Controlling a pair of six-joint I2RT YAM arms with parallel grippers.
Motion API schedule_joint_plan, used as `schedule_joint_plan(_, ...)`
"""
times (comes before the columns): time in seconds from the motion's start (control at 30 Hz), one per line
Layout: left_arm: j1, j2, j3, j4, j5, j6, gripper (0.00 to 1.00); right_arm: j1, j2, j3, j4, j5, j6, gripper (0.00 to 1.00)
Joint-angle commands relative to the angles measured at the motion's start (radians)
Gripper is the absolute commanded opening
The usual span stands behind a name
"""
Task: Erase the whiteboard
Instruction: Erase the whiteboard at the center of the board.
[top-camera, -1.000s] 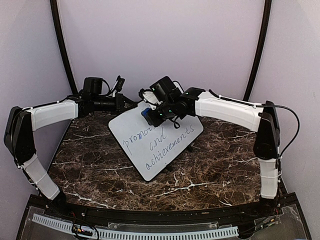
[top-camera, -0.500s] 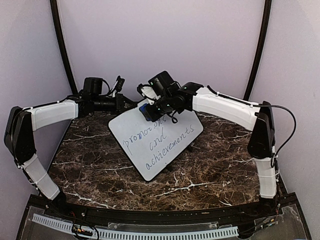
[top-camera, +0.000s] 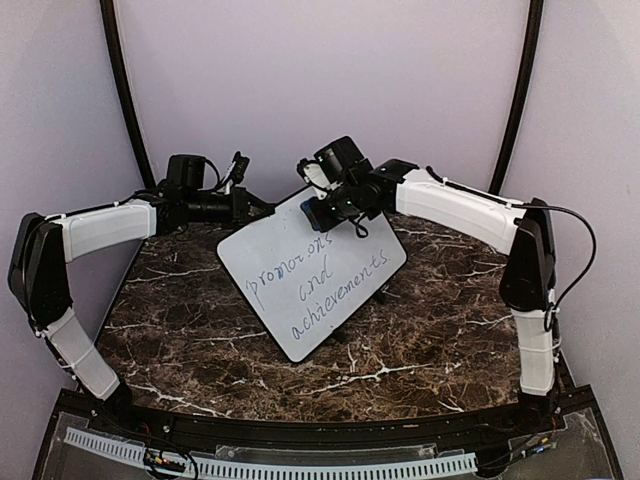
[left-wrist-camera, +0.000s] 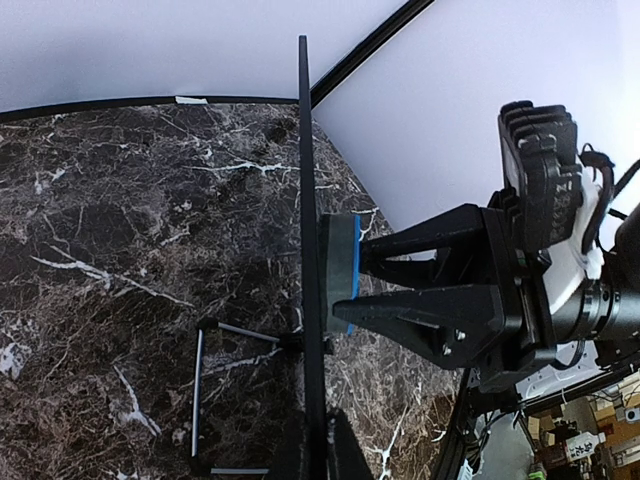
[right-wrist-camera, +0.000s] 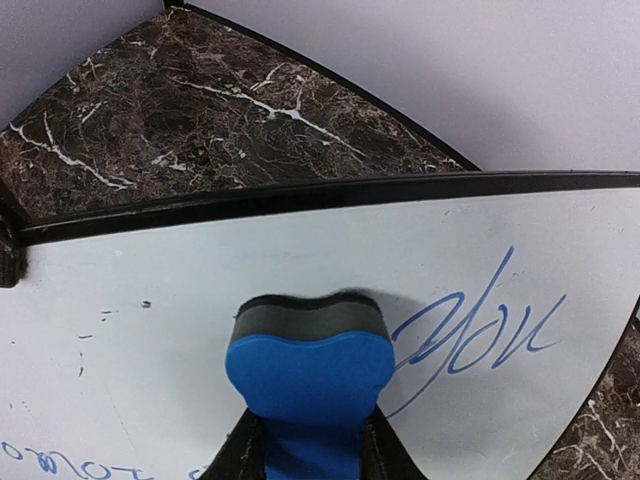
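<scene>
right gripper (right-wrist-camera: 312, 450) pinches the blue eraser (right-wrist-camera: 310, 370), felt against the propped whiteboard (top-camera: 310, 275) near its top edge, left gripper (left-wrist-camera: 317, 455) clamping the board's side; best to press flat and sweep across the "you" writing (right-wrist-camera: 480, 335) without tipping the stand (left-wrist-camera: 215, 400).

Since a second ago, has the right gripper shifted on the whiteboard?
Yes. The right gripper, shut on the blue eraser, moved right, toward the far edge of the whiteboard, which stayed put.

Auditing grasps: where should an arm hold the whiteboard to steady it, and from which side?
Likely the thin far left edge of the whiteboard, coming from the left, a finger on each face. It stands propped on a wire stand; the eraser in the right gripper occupies the front.
</scene>
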Motion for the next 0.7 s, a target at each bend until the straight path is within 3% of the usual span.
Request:
schedule_joint_plan(0.0,-0.046,-0.035,0.019,0.080,0.153,0.032,0.00,0.079,0.068,0.022,0.027,0.073,-0.030,0.27)
schedule_joint_plan(0.4,-0.046,-0.039,0.021,0.075,0.147,0.036,0.00,0.195,0.076,0.015,0.065,0.138,-0.035,0.27)
schedule_joint_plan(0.67,-0.046,-0.045,0.021,0.073,0.147,0.036,0.00,0.111,0.074,-0.013,0.053,0.222,0.002,0.27)
